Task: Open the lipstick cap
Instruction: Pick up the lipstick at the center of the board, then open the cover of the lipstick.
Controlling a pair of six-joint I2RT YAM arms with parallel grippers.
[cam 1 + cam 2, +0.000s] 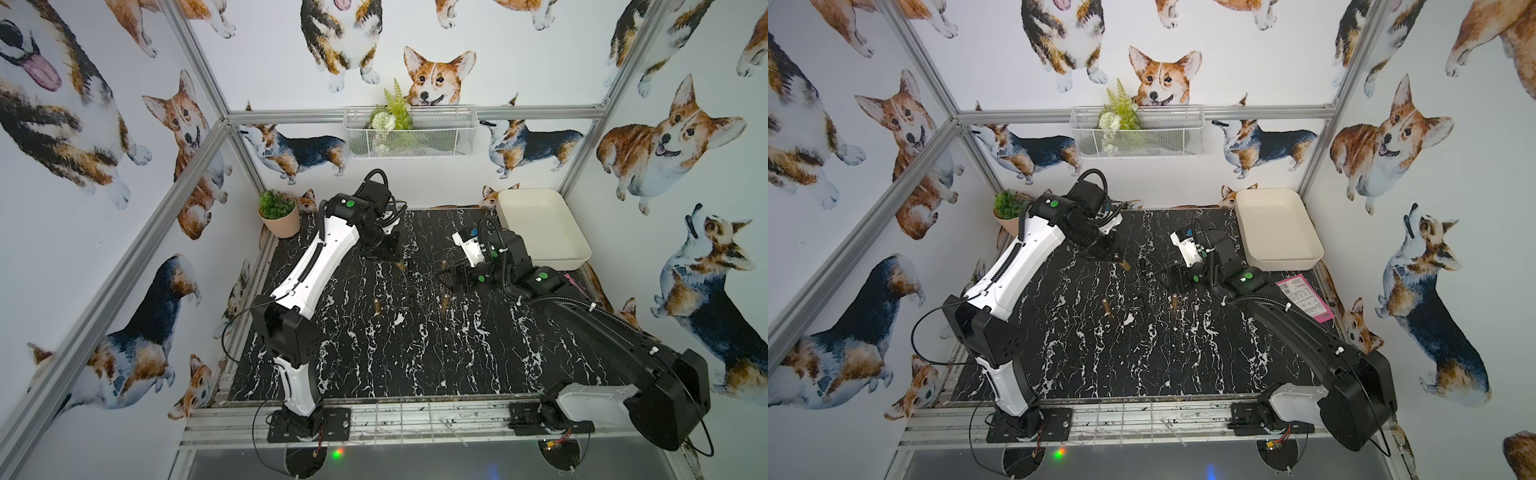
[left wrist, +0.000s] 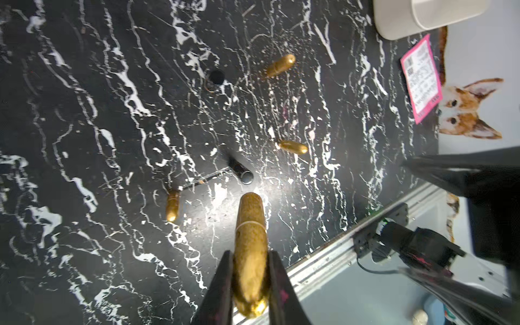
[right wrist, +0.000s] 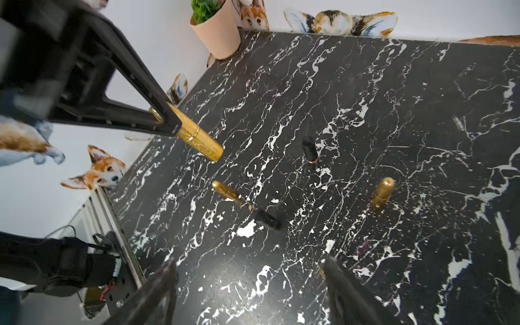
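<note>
Above the far middle of the tabletop (image 1: 374, 357), the left jaws are clamped tight on one end of the gold lipstick (image 2: 250, 225), its free end jutting out beyond them. Facing it but apart from it, the right jaws stand wide, holding nothing.

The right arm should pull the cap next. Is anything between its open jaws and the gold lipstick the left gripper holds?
Nothing visible at their height. Between the right gripper and the raised gold lipstick is open air; a black tube stands upright on the table below that gap, seemingly too low to block.
</note>
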